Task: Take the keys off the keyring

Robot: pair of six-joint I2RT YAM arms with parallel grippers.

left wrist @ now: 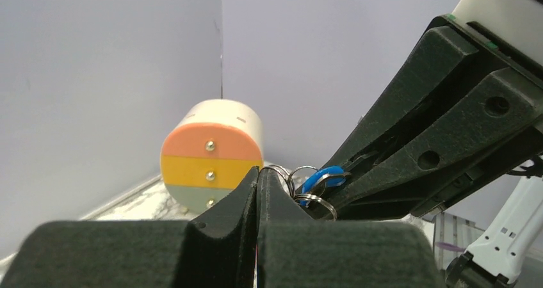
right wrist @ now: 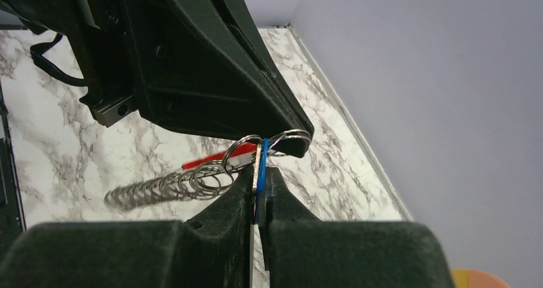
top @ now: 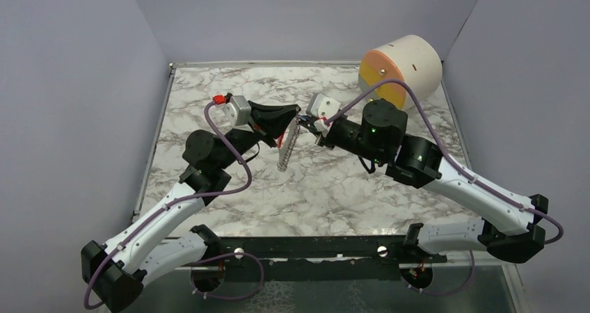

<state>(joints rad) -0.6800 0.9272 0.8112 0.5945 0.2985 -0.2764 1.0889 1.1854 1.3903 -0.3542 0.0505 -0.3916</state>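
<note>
We find the separation step in hand above the table: the left gripper, at 9 o'clock, is clamped on the keyring, its coil hanging toward 6 o'clock, the right gripper, at 3 o'clock, pinches the keys, and the next move, we judge, calls for working the key round and off the loop.

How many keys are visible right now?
1. The blue-headed key is pinched in the right gripper, close to the left gripper, which grips the top of the keyring. The rest of the keyring hangs below. More keys could be hidden between the fingers.
</note>
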